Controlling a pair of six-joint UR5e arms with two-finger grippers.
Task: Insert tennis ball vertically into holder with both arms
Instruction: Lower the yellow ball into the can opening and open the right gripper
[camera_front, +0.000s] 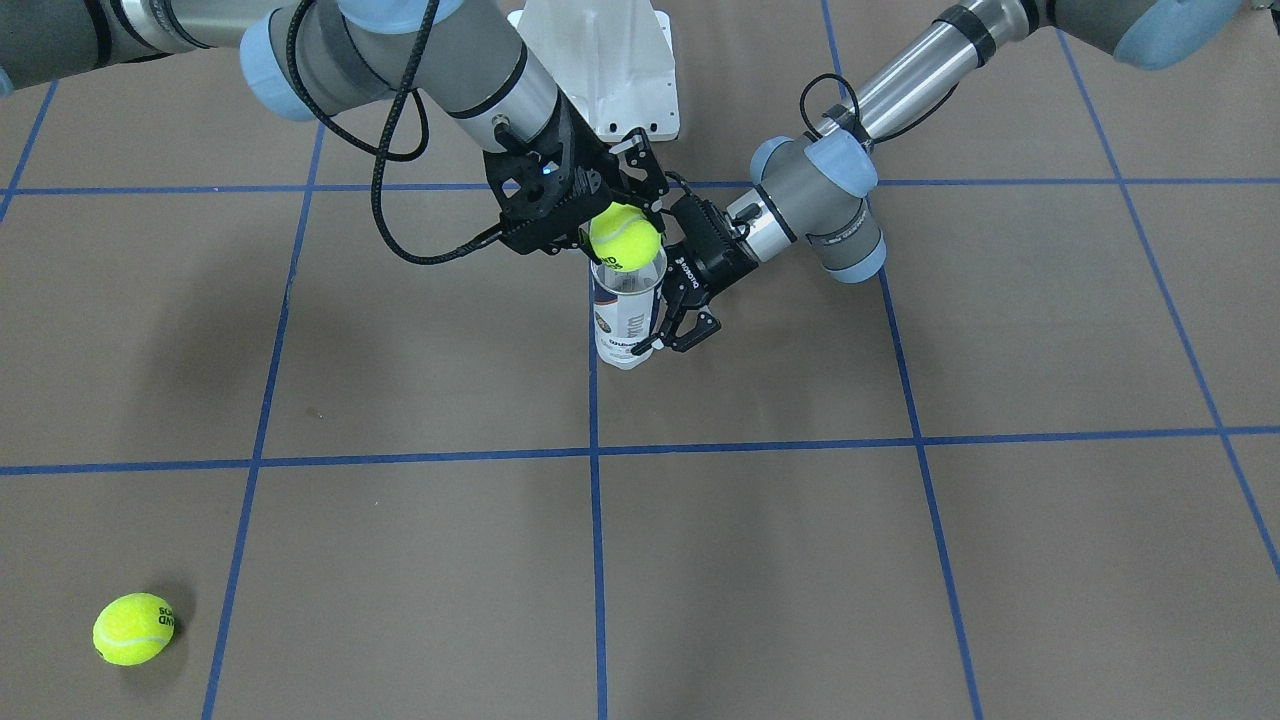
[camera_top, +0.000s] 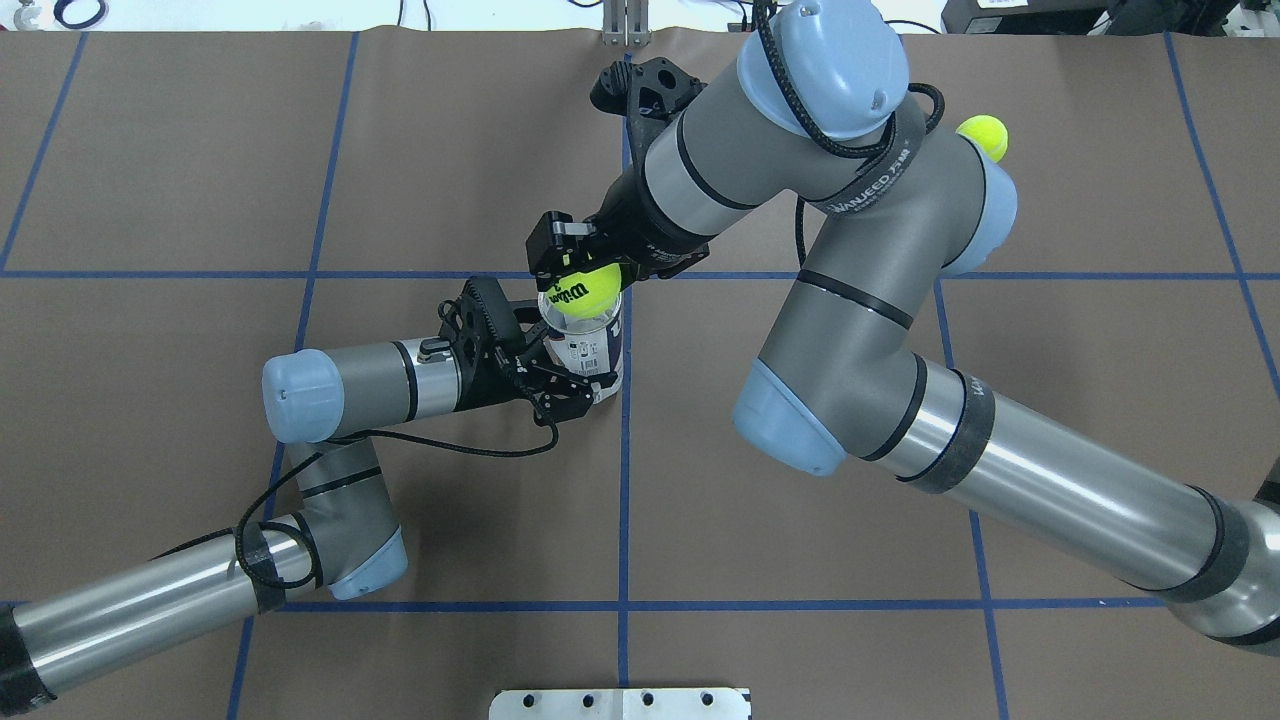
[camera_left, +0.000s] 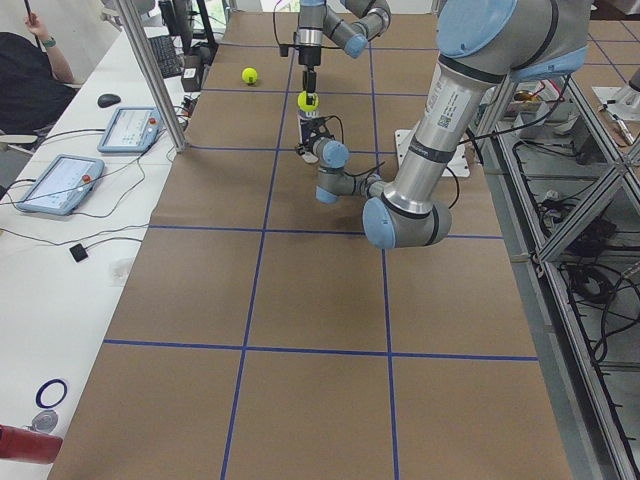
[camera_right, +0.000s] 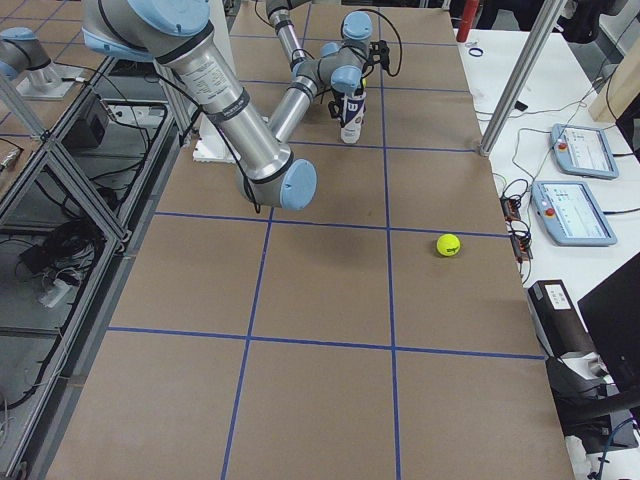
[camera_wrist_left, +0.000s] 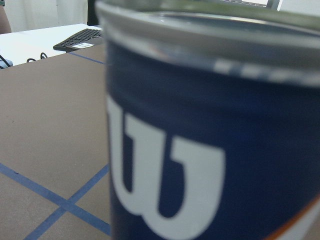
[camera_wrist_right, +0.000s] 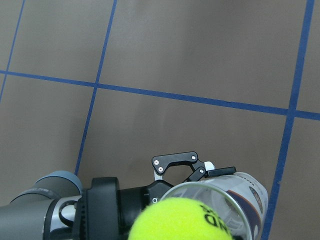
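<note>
The right gripper (camera_top: 580, 276) is loosening its hold on the tennis ball (camera_front: 624, 237). The holder (camera_top: 586, 350) stands right under it, squeezed shut at its side by the left gripper (camera_front: 672, 318). I think the ball should line up over the open top, then drop.

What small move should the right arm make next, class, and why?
Probably open the right gripper a little more, so the tennis ball drops into the tube. The ball sits just over the holder's open mouth and is not yet inside. The holder stands upright, clamped by the left gripper, so a vertical descent looks safe.
</note>
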